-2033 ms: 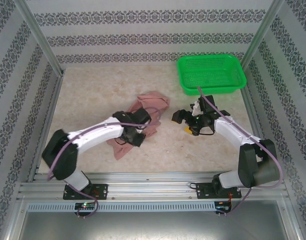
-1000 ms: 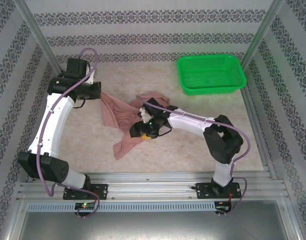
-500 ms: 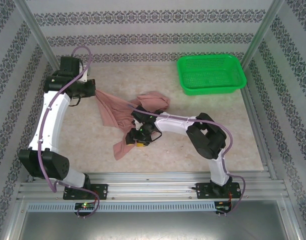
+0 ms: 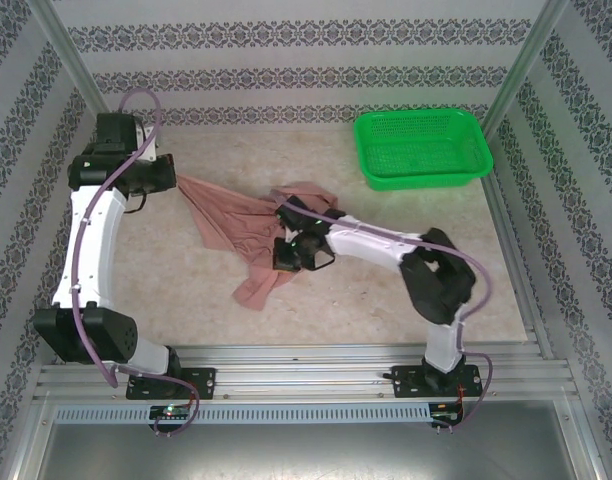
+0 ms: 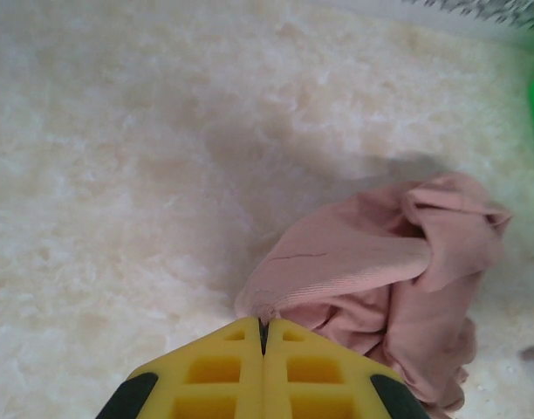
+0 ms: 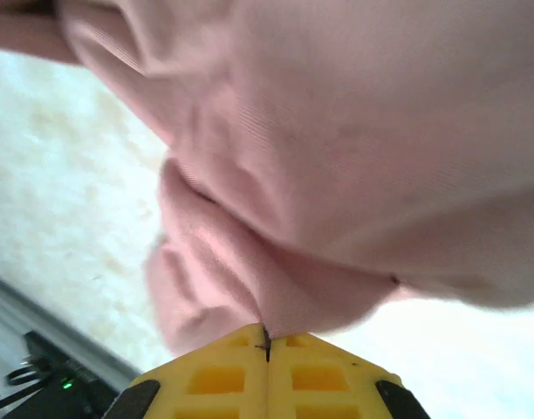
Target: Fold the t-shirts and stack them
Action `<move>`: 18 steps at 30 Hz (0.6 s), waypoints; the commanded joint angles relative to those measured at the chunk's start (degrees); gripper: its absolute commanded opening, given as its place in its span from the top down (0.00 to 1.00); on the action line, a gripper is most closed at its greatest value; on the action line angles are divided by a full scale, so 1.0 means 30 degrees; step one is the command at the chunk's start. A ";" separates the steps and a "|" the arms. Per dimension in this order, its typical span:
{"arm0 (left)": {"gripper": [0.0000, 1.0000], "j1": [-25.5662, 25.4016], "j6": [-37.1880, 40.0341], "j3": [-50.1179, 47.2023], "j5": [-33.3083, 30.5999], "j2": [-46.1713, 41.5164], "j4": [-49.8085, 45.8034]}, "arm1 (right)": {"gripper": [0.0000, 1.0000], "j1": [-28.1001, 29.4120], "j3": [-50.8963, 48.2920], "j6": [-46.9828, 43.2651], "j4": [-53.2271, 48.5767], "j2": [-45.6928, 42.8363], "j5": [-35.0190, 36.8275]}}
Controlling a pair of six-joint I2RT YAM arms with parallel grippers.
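Top external view: the salmon-pink t-shirt (image 4: 231, 222) lies bunched in the middle of the table (image 4: 386, 300), drawn into a band whose long axis runs from the far-left corner toward the centre. The left gripper (image 4: 176, 180) pinches its far-left end, jaws pressed together on a fold. The right gripper (image 4: 289, 252) pinches the central bunch likewise, so spreading should follow that axis.
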 commanded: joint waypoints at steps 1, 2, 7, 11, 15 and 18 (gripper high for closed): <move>1.00 0.0145 0.0224 0.1659 0.0274 -0.0739 0.0827 | 1.00 -0.0747 -0.0533 -0.1204 -0.2049 -0.2652 0.0871; 1.00 0.0145 0.0166 0.2125 0.0153 -0.0725 0.0789 | 1.00 -0.1062 -0.0685 -0.1371 -0.2483 -0.3348 0.0869; 1.00 0.0145 -0.0125 0.4800 -0.0102 -0.0291 0.0526 | 1.00 -0.2975 -0.1580 -0.1951 -0.4201 -0.5835 0.0401; 1.00 0.0145 -0.0443 0.7681 0.0149 0.0541 -0.0077 | 1.00 -0.4895 -0.2269 -0.2522 -0.5240 -0.7274 -0.0142; 1.00 0.0147 -0.1073 1.0787 0.1329 0.1314 -0.0730 | 1.00 -0.6378 -0.2214 -0.3161 -0.6013 -0.8314 -0.1288; 1.00 0.0145 -0.1613 1.1726 0.2047 0.1201 -0.0841 | 1.00 -0.6930 -0.1808 -0.3571 -0.6793 -0.8854 -0.1986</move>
